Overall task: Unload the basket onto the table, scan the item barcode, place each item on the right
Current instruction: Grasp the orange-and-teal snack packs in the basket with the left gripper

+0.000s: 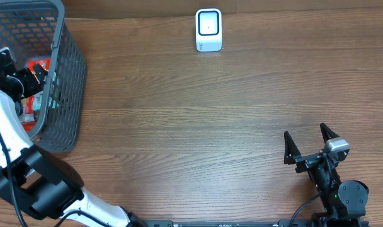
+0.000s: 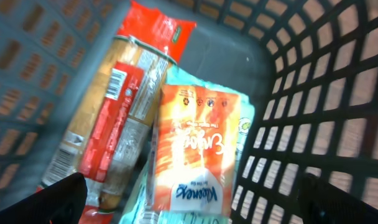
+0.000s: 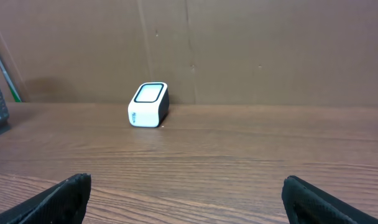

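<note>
The items for scanning lie in the grey basket (image 1: 68,82) at the far left of the table (image 1: 179,126). The left gripper (image 2: 198,196) hangs inside the basket with its fingers spread wide and holds nothing. Directly below it, on top of the pile, lies an orange packet (image 2: 192,149) with white print. It lies on a mint-green packet, beside a long pack (image 2: 108,124) that has clear film and a red label.

The orange packet is probably the one to take, because it lies uppermost and between the fingers. It looks like a light pouch of thin glossy film, so it should be soft and a little slippery, and it may crumple under pressure. A good hold would be across its narrow width near the middle, with the fingers coming down on the two long edges. The basket wall is close on one side and the long pack touches the other, so there is little room for the fingers.

No barcode shows on the upper face, so it may be underneath.

The scanner (image 1: 208,29) stands well apart, at the far edge of the table. The right gripper (image 1: 305,132) rests near the front edge, also spread and empty.
</note>
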Robot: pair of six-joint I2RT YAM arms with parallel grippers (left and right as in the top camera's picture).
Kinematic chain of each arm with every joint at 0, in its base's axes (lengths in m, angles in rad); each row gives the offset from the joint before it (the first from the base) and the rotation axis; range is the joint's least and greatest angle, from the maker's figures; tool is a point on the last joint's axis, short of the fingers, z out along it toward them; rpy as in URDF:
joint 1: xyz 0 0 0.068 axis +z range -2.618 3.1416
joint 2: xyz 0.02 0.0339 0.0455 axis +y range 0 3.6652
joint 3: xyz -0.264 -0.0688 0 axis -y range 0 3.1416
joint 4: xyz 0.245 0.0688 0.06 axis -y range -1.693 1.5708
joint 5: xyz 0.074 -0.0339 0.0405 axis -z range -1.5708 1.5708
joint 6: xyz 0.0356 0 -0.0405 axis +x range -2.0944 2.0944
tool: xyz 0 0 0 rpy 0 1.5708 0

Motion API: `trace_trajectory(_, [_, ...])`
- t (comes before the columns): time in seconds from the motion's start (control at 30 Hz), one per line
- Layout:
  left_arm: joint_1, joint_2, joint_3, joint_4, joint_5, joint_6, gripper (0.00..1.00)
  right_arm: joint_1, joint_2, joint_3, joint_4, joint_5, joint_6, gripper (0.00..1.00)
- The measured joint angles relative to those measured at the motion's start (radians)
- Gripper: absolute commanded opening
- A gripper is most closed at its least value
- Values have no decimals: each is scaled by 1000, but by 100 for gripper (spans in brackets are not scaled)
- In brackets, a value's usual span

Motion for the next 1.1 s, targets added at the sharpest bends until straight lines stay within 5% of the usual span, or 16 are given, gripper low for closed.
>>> trace_trajectory(0.7, [-13,191,0,-15,7,16,100,0,0,0,0,0,0,100])
trace_trajectory(1.1, [-19,225,0,-7,8,31,62,0,0,0,0,0,1,100])
